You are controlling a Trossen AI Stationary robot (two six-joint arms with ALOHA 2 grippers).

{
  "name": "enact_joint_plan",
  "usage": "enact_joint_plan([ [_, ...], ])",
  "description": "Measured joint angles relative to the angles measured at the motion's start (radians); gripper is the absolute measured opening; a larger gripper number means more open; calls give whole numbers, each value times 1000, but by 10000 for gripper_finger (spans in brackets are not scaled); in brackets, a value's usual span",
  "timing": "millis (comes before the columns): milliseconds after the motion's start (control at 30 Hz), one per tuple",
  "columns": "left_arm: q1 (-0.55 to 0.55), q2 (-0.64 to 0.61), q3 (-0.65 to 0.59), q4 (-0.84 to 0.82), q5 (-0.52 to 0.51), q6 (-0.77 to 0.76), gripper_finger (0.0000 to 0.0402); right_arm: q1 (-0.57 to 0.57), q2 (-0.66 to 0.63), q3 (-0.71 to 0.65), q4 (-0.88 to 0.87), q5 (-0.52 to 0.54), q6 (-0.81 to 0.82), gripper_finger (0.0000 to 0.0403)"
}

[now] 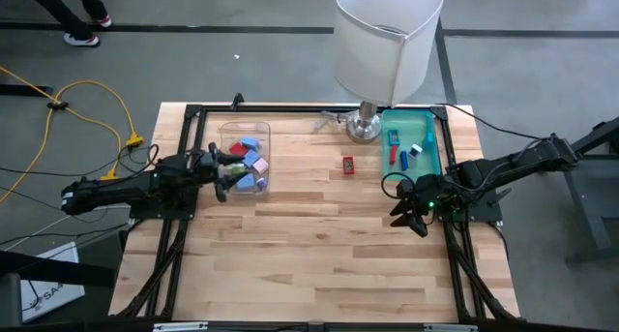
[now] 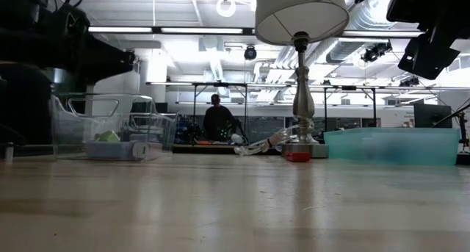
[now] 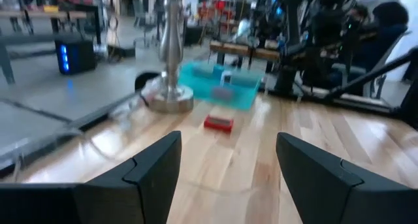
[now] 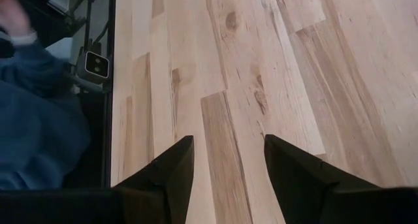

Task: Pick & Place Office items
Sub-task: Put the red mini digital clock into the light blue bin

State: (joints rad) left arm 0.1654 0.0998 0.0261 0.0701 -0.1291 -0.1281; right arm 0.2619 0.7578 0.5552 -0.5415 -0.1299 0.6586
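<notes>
No legible writing on office items

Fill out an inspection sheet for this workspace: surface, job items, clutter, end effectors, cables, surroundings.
Surface: wooden table, bare in its near half.
Job's things: mixed small pieces in clear bin; a few in teal tray; red piece loose on the wood between them.
Clutter: white-shaded lamp beside the tray.
End effectors: left end effector open at the clear bin, empty; right end effector open over bare wood near the tray, empty.
Cables: yellow cable on floor, left.
Surroundings: person far behind the table.
</notes>
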Motion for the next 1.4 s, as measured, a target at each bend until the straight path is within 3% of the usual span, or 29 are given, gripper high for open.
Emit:
enact_joint_plan([
  [633,0,0,0,49,0,1,244,0,0,0,0,0,0,173],
  [933,0,0,0,51,0,1,244,0,0,0,25,1,-226,173],
  [1133,0,0,0,51,1,1,244,0,0,0,166,1,-241,173],
  [1233,0,0,0,51,1,1,244,0,0,0,223,82,-229,173],
  [1400,0,0,0,51,1,1,244,0,15,0,292,385,-161,173],
])
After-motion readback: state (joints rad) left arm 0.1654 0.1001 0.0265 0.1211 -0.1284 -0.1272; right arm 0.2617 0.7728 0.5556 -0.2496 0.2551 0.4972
